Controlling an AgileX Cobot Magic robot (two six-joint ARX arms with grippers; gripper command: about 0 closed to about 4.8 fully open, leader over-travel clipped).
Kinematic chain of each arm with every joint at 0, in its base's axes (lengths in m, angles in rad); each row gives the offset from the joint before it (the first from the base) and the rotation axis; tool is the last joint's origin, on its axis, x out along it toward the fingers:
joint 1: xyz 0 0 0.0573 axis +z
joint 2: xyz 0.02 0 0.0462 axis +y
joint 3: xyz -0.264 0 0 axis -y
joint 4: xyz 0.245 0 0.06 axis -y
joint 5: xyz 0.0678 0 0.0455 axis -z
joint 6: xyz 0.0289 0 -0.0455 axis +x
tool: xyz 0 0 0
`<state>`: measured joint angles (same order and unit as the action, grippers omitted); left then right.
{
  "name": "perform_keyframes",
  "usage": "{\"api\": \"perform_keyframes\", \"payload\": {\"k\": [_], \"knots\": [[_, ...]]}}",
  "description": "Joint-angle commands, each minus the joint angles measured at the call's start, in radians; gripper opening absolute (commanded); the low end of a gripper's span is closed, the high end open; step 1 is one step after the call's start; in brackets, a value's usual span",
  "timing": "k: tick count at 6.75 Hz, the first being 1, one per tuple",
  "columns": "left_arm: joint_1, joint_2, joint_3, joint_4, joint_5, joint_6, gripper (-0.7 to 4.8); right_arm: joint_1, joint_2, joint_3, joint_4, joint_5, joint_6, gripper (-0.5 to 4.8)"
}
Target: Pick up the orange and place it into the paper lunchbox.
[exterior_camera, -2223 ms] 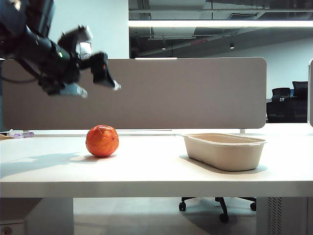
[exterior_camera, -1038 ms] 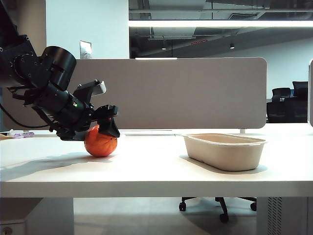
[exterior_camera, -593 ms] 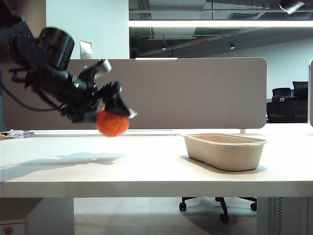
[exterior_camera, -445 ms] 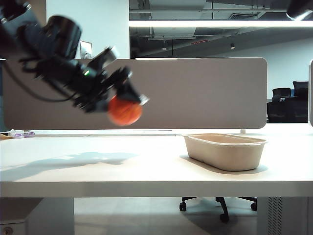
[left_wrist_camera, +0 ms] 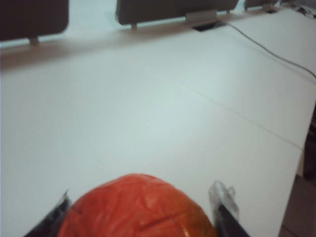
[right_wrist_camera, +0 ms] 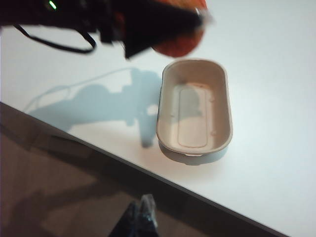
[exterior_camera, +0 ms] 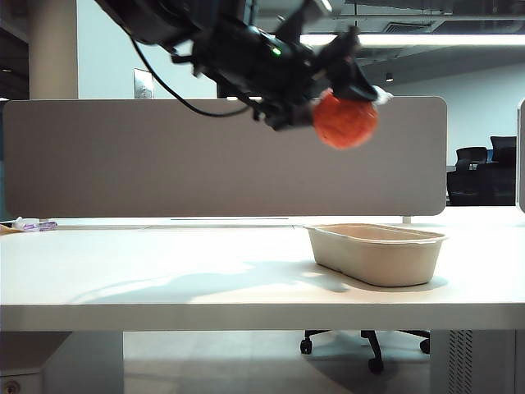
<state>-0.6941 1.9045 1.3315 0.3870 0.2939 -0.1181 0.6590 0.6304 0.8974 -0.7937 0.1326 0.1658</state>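
The right claw (right_wrist_camera: 140, 217) is showing only as a dark, blurred tip at the lower edge of its own wrist view, so whether its jaws are apart or together cannot be told; in the exterior view it is not appearing at all. In the left wrist view the orange (left_wrist_camera: 138, 207) is being cut off by the frame edge, and only the tips of the left claw (left_wrist_camera: 140, 210) are poking out on either side of it.

The left claw (exterior_camera: 349, 94) is clamping the orange (exterior_camera: 345, 120) high in the air, well above the worktop (exterior_camera: 164, 279), at about 11 o'clock from the paper lunchbox (exterior_camera: 377, 256). A grey partition panel (exterior_camera: 123, 164) is standing behind the worktop. The arm's shadow is lying across the white surface beside the lunchbox.

The orange is looking round, reddish and creased. The paper lunchbox (right_wrist_camera: 195, 111) is sitting empty, a beige oblong tray with rounded corners and a rolled rim.
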Motion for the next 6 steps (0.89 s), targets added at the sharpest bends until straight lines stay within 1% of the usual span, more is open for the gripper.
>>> {"api": "perform_keyframes", "payload": {"k": [1,2,3,5,6], "knots": [[-0.034,0.146,0.086,-0.075,-0.039,0.013,1.82,0.001,-0.008,0.014,-0.058,0.004,0.048,-0.01],[-0.034,0.167,0.097,-0.076,-0.039,0.013,1.82,0.001,-0.008,0.014,-0.066,0.004,0.048,-0.01],[-0.034,0.242,0.134,-0.079,-0.040,0.013,1.82,0.000,-0.008,0.014,-0.079,0.004,0.048,-0.01],[-0.034,0.263,0.135,-0.083,-0.049,0.014,1.87,0.000,-0.008,0.014,-0.077,0.005,0.048,-0.01],[-0.035,0.263,0.135,-0.084,-0.046,0.016,2.84,0.000,-0.006,0.014,-0.078,0.007,0.048,-0.01]]}}
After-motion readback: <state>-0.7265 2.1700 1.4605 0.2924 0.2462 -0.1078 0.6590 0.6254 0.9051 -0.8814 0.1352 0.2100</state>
